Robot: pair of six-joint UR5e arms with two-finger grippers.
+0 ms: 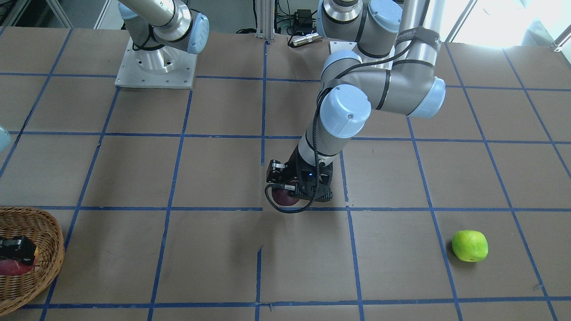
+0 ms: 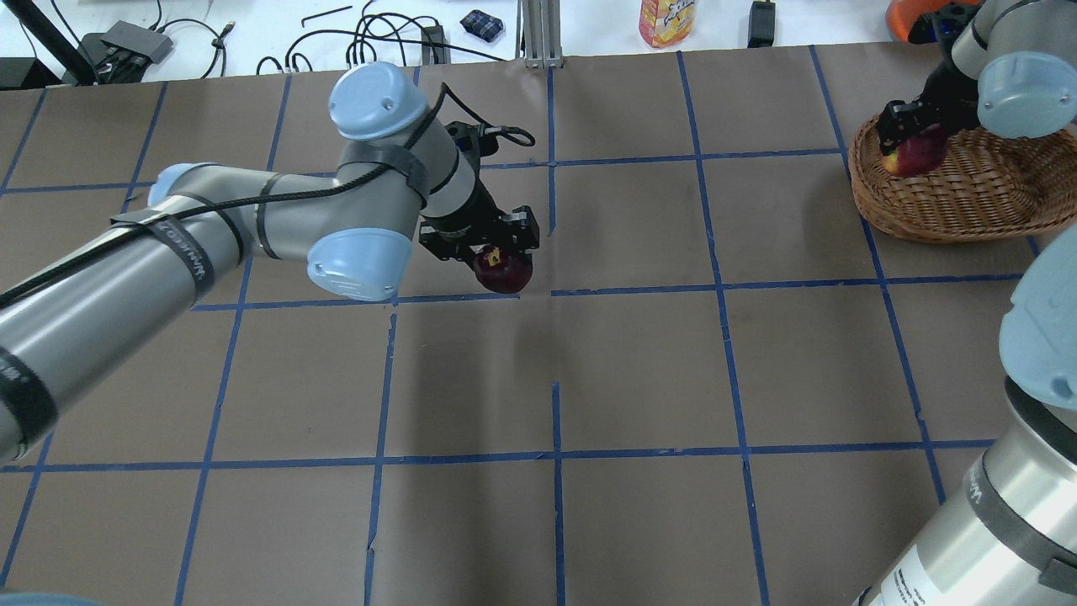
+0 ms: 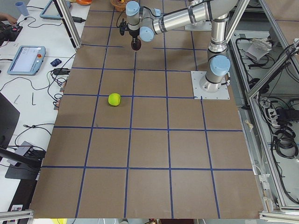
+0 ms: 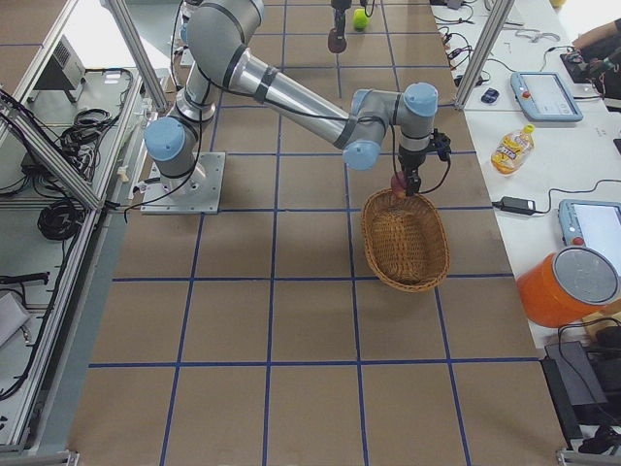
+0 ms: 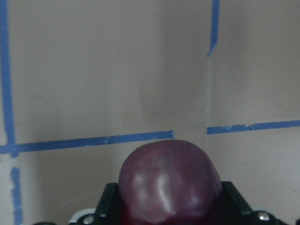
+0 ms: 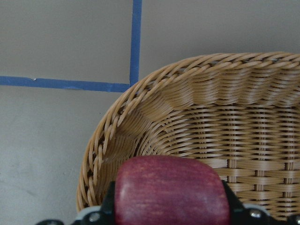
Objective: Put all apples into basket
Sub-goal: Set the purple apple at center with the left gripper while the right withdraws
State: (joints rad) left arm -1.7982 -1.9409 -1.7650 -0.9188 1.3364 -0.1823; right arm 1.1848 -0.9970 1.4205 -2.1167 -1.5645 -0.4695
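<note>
My left gripper [image 2: 492, 250] is shut on a dark red apple [image 2: 503, 271] near the table's middle, low over the brown paper. It also shows in the left wrist view [image 5: 168, 180] and the front view [image 1: 284, 198]. My right gripper [image 2: 904, 135] is shut on a red apple [image 2: 915, 155] and holds it above the wicker basket [image 2: 951, 223], near its rim. The right wrist view shows that apple [image 6: 168, 190] over the basket's woven wall [image 6: 225, 117]. A green apple [image 1: 469, 245] lies loose on the table, far to the left arm's side.
The table is covered in brown paper with a blue tape grid. The right arm's base plate [image 1: 156, 67] is at the robot's edge. A bottle [image 2: 665, 21], cables and tablets lie beyond the far edge.
</note>
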